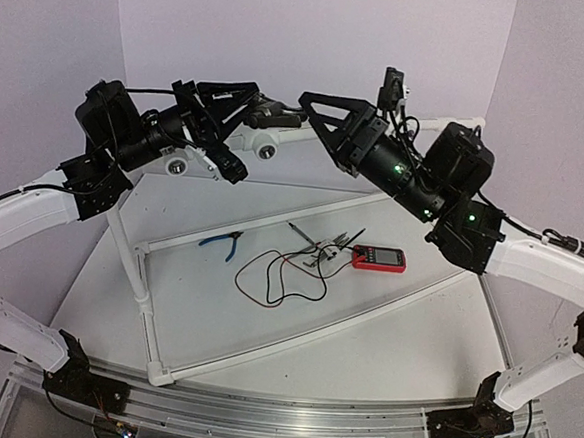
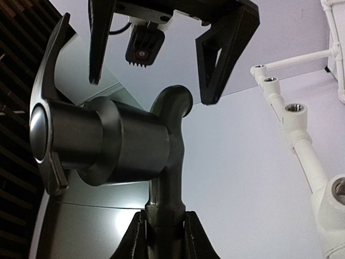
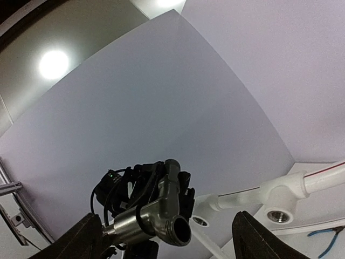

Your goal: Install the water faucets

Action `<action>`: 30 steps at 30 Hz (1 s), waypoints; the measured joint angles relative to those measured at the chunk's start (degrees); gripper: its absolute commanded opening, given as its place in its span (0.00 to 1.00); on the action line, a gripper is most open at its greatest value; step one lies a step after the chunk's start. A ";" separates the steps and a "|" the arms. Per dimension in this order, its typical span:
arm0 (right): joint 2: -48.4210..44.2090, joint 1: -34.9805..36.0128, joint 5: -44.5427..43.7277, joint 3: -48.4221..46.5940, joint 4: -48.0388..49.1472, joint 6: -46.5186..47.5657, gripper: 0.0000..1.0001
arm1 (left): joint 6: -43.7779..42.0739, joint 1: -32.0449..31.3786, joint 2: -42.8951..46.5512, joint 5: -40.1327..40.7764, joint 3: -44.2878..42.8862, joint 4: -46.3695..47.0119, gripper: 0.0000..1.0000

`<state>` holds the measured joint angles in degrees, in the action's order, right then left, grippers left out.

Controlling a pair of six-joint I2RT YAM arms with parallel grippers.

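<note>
I have the water faucet (image 2: 108, 140) in the air, well above the desk (image 1: 434, 339), up at about 12 o'clock in the overhead view; my left tool (image 2: 164, 237) is pinching it by the lower end of its bent pipe, with the lever handle out at 9 o'clock in that wrist's view. My right tool (image 1: 323, 131) faces it from 3 o'clock with its jaws spread wide and nothing between them; its camera looks straight at the faucet's ribbed open end. The white pipe sockets (image 1: 267, 149) sit just behind and below the two tools, and none carries a faucet yet; the blue-handled pliers (image 1: 225, 241) and the red meter (image 1: 380, 257) lie untouched on the desk at 6 o'clock from there.

I judge this to be the mid-air hand-over or re-grip before threading, not the installing itself. Next I would need the right jaws brought squarely around the body before they close; the left must not let go until that grip is firm. After that, the ribbed end has to line up true with a socket mouth, or the thread will cross.
</note>
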<state>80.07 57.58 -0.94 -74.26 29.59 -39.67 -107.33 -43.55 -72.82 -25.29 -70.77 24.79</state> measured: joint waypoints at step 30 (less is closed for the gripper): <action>11.57 -0.02 10.50 -11.56 -2.30 -14.72 0.00 | -8.17 -0.02 -0.48 -1.95 1.41 4.14 0.00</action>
<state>91.63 57.56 9.56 -85.82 27.29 -54.39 -115.50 -43.57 -73.30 -27.24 -69.36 28.93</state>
